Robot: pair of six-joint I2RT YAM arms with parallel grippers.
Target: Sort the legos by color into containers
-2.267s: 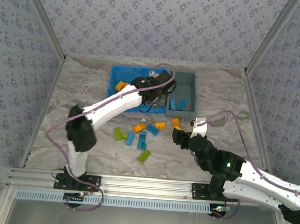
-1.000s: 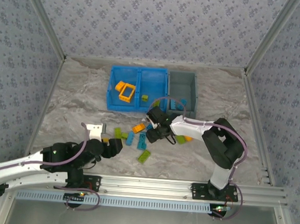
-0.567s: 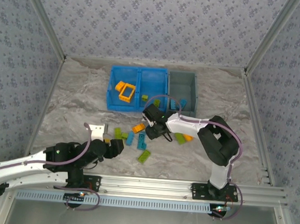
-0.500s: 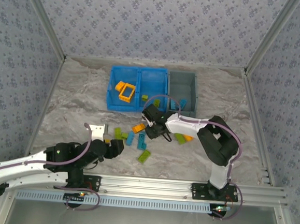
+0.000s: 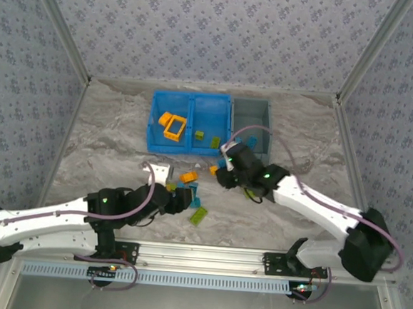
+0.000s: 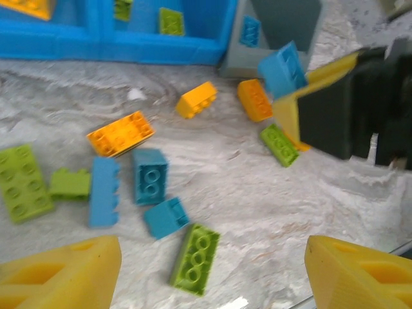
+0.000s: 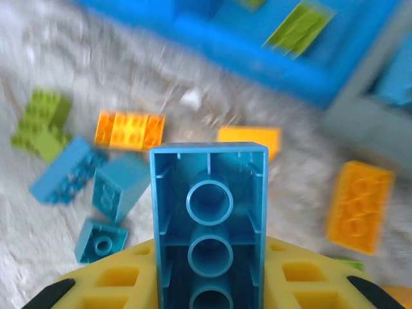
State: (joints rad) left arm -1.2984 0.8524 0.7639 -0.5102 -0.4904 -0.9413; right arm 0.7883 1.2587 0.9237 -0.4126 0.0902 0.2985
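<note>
Right gripper (image 5: 226,173) jaws are clamped on a blue brick (image 7: 209,212), hollow underside to the wrist camera, fingers (image 7: 122,283) pressed to both its long sides. A second ago these jaws stood wider, low over the pile; now they have pinched in and the brick rides clear of the table (image 5: 107,139), centre frame in the top view, just below the grey bin (image 5: 252,119). Left gripper (image 6: 212,277) jaws are wide apart with nothing between them. That arm has pushed forward from lower left to the near edge of the pile, where a green brick (image 6: 195,257) and a small blue one (image 6: 166,217) lie just ahead of its fingers. Blue bin (image 5: 175,149), upper centre: orange frame (image 5: 173,128) in the left compartment, green bricks (image 5: 199,135) in the right. Two blue pieces (image 6: 250,30) already lie in the grey bin, so that is the likely home for the held brick. Judged: pick done, short carry up-frame and release to follow. Roughly a dozen orange, green and blue bricks remain loose, so the sort is far from finished. Both arms crowd the same patch; collision is a risk.
</note>
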